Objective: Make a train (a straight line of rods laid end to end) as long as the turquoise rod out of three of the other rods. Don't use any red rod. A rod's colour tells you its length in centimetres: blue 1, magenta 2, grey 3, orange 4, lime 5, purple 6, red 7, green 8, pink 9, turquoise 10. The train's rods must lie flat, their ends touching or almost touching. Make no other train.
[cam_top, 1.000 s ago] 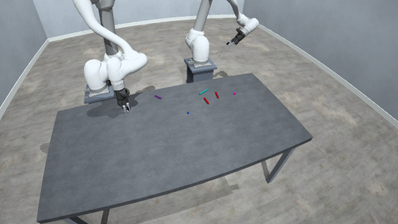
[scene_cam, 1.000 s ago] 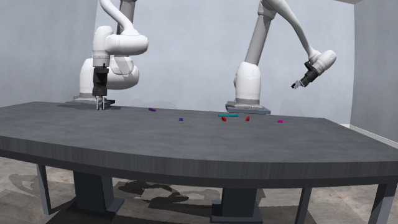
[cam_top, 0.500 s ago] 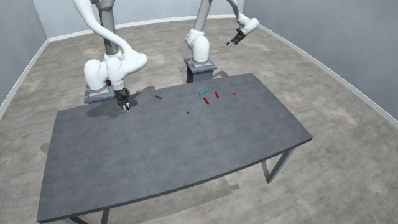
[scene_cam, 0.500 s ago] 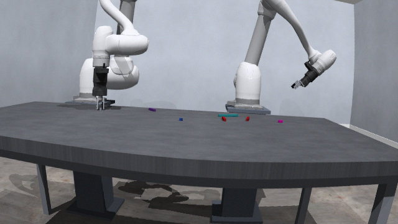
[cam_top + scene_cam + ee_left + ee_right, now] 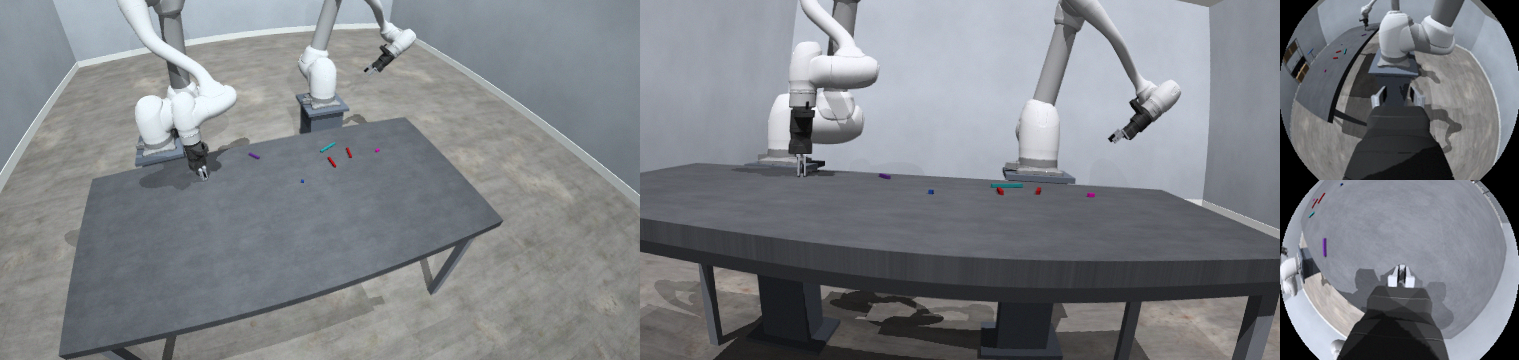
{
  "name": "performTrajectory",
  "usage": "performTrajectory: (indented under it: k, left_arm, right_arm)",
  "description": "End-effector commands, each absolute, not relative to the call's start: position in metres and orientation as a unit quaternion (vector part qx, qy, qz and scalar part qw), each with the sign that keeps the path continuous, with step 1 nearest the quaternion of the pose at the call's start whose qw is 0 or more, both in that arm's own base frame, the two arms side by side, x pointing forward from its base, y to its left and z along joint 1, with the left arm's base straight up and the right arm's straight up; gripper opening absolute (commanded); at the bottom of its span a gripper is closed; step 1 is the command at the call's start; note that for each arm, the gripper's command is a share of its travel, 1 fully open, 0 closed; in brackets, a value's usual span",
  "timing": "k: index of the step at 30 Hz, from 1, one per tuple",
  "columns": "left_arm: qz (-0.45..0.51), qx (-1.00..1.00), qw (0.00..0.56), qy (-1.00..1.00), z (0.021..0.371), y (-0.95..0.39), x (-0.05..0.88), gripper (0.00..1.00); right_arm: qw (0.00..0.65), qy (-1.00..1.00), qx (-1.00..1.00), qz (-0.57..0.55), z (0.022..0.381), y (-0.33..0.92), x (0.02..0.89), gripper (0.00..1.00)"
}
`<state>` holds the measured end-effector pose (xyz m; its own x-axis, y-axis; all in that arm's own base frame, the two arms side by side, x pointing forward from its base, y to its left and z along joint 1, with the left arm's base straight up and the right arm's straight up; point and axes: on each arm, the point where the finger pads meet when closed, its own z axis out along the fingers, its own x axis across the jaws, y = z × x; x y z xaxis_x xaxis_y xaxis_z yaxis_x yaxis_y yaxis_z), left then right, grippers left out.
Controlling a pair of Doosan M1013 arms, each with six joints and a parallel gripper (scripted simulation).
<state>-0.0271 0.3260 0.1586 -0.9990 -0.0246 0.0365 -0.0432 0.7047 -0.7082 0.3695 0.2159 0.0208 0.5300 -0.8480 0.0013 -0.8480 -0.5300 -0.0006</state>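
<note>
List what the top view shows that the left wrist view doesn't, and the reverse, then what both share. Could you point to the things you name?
Only top: the right arm's base plate (image 5: pixel 161 160).
Only left wrist: a shelf unit (image 5: pixel 1291 52) and a blue object (image 5: pixel 1310 51) beside it.
Both: the table (image 5: pixel 250 240) (image 5: pixel 1316 96), purple rod (image 5: pixel 254 156) (image 5: pixel 1363 34), turquoise rod (image 5: pixel 328 147) (image 5: pixel 1345 51), magenta rod (image 5: pixel 377 150) (image 5: pixel 1325 71), two red rods (image 5: pixel 332 162) (image 5: pixel 1338 51), and the left gripper (image 5: pixel 368 71) (image 5: pixel 1398 91), jaws open.
</note>
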Motion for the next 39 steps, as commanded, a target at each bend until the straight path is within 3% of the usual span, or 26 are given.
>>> performTrajectory:
  k: [1,32,39]
  left_arm:
    - [0.382,0.019,0.012,-0.924,0.159,0.323,-0.03,1.0]
    - [0.382,0.019,0.012,-0.924,0.159,0.323,-0.03,1.0]
    - [0.382,0.019,0.012,-0.924,0.159,0.323,-0.03,1.0]
  right_arm:
    - [-0.001,-0.485,0.875,-0.001,0.02,0.215,0.369,0.24]
    - [-0.001,-0.485,0.875,-0.001,0.02,0.215,0.369,0.24]
    - [-0.002,-0.485,0.875,0.0,0.048,0.216,0.372,0.24]
